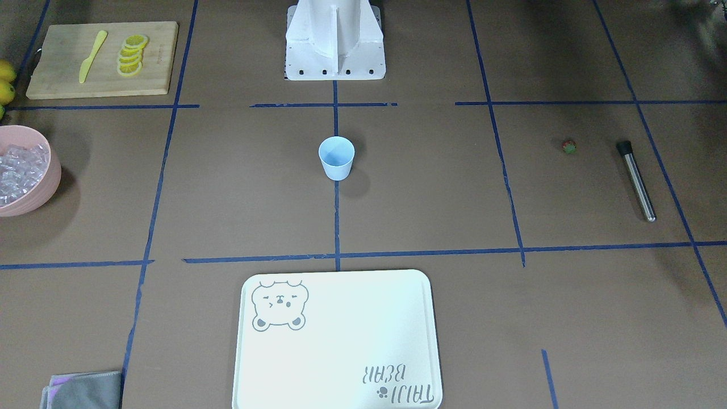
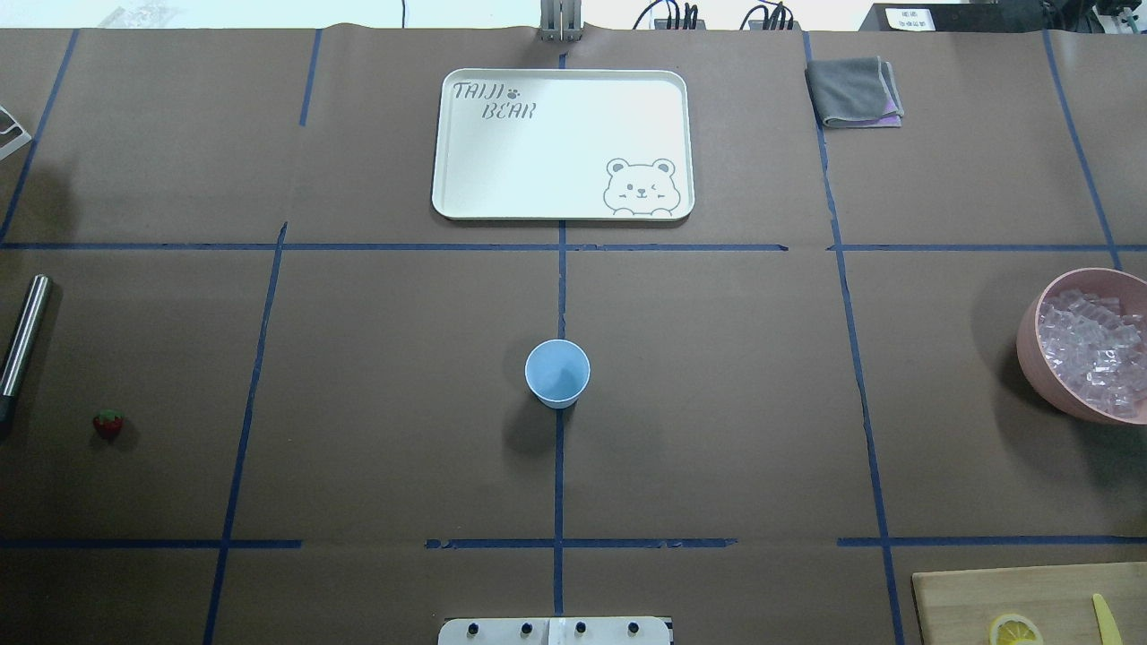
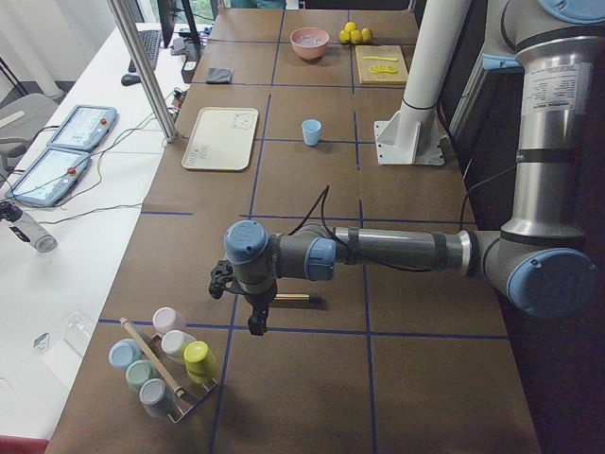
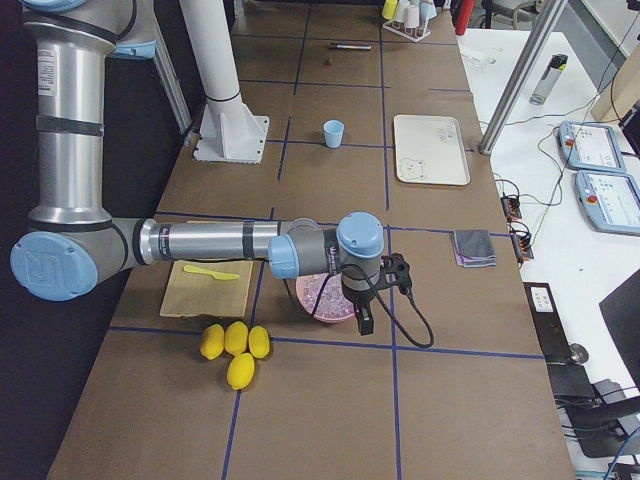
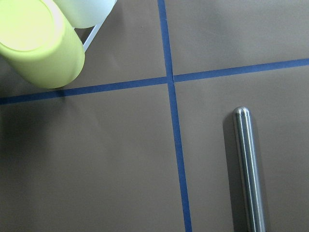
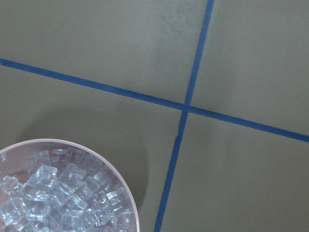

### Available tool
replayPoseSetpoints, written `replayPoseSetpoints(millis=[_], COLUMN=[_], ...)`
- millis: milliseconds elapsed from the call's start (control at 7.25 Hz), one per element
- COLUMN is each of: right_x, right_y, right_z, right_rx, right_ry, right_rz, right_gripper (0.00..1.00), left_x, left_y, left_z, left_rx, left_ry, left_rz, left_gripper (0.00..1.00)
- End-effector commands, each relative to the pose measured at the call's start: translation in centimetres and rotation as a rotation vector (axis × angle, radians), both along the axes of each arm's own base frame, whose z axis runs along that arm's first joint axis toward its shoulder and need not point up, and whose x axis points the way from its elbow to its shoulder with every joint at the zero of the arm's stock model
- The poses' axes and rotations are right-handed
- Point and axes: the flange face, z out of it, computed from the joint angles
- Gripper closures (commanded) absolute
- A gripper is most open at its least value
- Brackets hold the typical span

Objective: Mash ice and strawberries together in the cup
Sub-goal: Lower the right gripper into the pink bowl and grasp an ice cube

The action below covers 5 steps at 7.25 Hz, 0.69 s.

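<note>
- Overhead, the cup (image 2: 557,374) stood mid-frame, the strawberry (image 2: 108,424) far left, and the ice (image 2: 1095,351) in the pink bowl (image 2: 1029,354) far right.
- Only the side views caught the left gripper (image 3: 255,324) and right gripper (image 4: 364,324); their opening couldn't be told.

The small plastic cup (image 1: 336,158) is pale blue. The tiny berry (image 1: 569,146) is red, green on top. The ice cubes (image 2: 1095,349) look clear, their round bowl (image 2: 1028,345) pink. Blue lines (image 1: 336,227) cross the brown desk (image 1: 426,199).

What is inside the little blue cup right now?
Nothing: the cup stands upright, its bare blue bottom showing. The ice sits in the pink bowl.
</note>
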Motion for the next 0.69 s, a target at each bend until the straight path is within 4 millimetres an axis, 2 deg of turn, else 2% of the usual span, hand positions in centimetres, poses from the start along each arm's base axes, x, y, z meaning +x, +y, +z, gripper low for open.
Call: replayPoseSetpoints(millis=[0,138,276,551], right_x=[-3.7,-6.1,-6.8,-10.0], right_y=[-0.3,-0.7,-0.6,0.2], right_z=[-1.2,-1.8,-2.1,-2.0], right_rx=[0.134,0.160,0.166,0.167], right_ry=[-0.017,-0.022,-0.030,-0.043], right_rz=[-0.072,-0.121,-0.135,-0.195], right_gripper=[0.00,0.00,0.01,0.01], left_x=[0.0,0.0,0.0,0.0], left_y=[0.1,0.1,0.1,0.1], left_z=[0.1,0.1,0.1,0.1], left_rx=[-0.004,-0.004,-0.004,-0.004], left_ry=[0.001,0.003,0.001,0.005], left_rz=[-0.001,-0.001,-0.001,-0.001], left_gripper=[0.00,0.00,0.00,0.00])
